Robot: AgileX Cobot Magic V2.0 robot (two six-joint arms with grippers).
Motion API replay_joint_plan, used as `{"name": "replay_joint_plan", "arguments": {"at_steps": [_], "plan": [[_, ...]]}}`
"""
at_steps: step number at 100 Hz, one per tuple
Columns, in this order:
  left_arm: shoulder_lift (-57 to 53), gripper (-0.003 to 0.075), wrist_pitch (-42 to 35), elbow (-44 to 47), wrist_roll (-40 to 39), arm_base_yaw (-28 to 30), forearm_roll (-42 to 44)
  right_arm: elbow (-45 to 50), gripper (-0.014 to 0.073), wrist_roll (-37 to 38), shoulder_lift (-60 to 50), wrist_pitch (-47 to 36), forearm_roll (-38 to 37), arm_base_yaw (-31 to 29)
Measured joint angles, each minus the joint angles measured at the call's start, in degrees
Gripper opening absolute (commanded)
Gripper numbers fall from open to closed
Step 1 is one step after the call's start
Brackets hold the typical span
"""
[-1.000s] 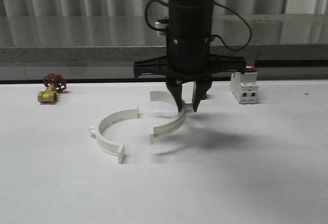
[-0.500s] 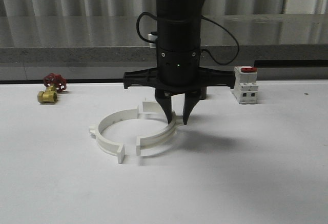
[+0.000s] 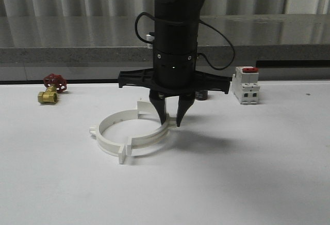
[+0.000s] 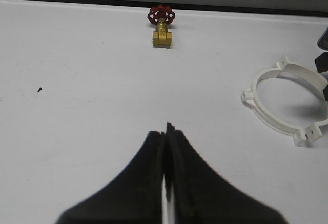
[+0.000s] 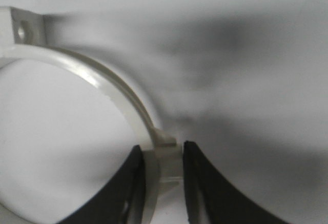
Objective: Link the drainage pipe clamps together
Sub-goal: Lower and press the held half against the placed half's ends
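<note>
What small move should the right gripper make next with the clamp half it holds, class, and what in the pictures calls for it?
Probably just opening to let go of it. The right gripper is shut on the right clamp half, whose end tabs already sit against those of the left clamp half, forming a hoop on the table. Whether the tabs have locked cannot be told.

The right gripper point(image 3: 171, 120) moves left across the table with the right half-ring point(image 3: 154, 135) pinched between its fingers. The wide gap to the left half-ring point(image 3: 111, 132) closes: the near end tabs now sit together, and the far ends seem to meet too, so the halves form a hoop.
</note>
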Motion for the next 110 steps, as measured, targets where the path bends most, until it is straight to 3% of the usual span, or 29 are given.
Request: {"name": "replay_joint_plan", "arguments": {"at_steps": [110], "plan": [[0.0,-0.002,0.0,0.0,0.0,0.0,0.0,0.0,0.0143,2.0,0.1,-0.1,0.1,0.0]]}}
